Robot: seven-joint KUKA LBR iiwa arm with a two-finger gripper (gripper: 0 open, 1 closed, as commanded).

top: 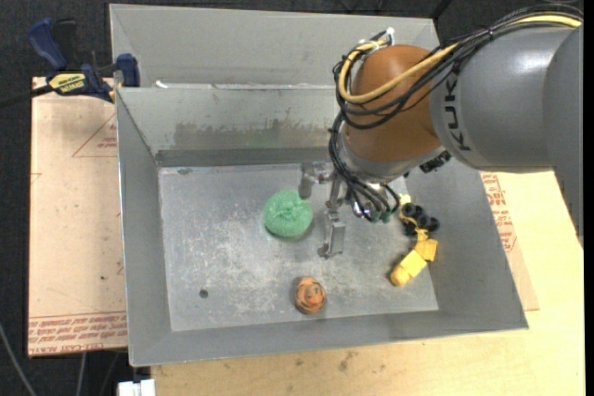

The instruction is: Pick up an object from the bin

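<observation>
My gripper [318, 216] hangs near the middle of the bin, its two metal fingers pointing down and standing apart, open, with nothing between them. A green crumpled ball [288, 215] lies just left of the fingers, close to the upper one. A small orange and brown round thing [310, 294] rests near the bin's front edge, below the gripper. To the right lies a yellow and black toy-like thing [412, 253].
The orange wrist cover and its cables hang over the bin's back right part. Bare grey floor stretches across the bin's left half, with one small dark speck [203, 294] on it.
</observation>
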